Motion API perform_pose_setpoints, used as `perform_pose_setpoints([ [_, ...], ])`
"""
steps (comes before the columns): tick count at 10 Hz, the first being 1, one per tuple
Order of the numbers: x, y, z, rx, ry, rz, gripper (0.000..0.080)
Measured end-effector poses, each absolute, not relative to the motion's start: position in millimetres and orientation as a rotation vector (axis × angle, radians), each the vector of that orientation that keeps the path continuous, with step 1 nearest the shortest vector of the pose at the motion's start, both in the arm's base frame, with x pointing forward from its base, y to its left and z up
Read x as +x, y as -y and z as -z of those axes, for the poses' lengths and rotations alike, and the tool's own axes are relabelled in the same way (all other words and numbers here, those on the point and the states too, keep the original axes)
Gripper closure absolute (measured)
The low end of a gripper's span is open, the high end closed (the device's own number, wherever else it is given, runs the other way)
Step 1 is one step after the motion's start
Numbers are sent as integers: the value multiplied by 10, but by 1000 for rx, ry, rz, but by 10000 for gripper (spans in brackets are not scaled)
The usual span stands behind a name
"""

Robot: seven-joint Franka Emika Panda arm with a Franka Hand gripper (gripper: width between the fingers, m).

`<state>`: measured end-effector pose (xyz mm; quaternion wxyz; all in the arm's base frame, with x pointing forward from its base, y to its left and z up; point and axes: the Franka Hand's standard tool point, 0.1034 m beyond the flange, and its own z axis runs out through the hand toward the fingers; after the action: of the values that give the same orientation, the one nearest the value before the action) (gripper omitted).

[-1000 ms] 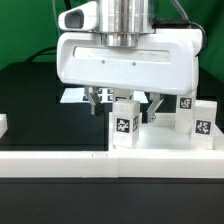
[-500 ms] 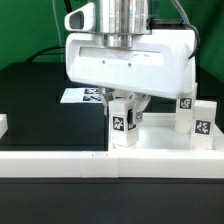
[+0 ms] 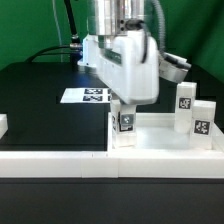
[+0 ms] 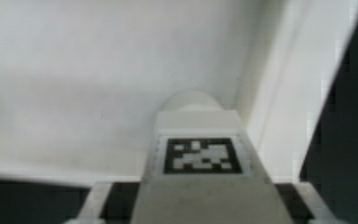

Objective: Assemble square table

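Note:
The white square table top (image 3: 165, 141) lies flat behind the front wall. A short white tagged leg (image 3: 124, 126) stands upright at its corner on the exterior view's left. My gripper (image 3: 125, 108) comes down from above, turned at an angle, and is shut on this leg's upper part. In the wrist view the leg (image 4: 201, 150) fills the middle between my fingers (image 4: 101, 200), with the table top (image 4: 87, 90) behind it. Two more tagged legs (image 3: 186, 101) (image 3: 203, 126) stand on the exterior view's right.
The long white border wall (image 3: 60, 161) runs along the front. The marker board (image 3: 90, 95) lies on the black table behind the gripper. A small white piece (image 3: 3, 124) shows at the exterior view's left edge.
The fingers closed in from wide apart onto the corner leg. The hand then turned about its vertical axis, from broadside to angled.

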<state>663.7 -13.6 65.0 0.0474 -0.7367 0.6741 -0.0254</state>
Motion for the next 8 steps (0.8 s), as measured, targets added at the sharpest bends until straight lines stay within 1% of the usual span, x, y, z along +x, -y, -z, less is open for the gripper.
perform_pose_setpoints([
  [2,6670,77,-642,-1910,-2333,6,511],
  [4,6710,41,-650,-1498,-2602,11,511],
  [6,6705,46,-650,-1427,-2645,15,511],
  [7,6705,46,-651,-1487,-2613,20,317],
  [8,6715,45,-679,-1713,-2468,40,207],
])
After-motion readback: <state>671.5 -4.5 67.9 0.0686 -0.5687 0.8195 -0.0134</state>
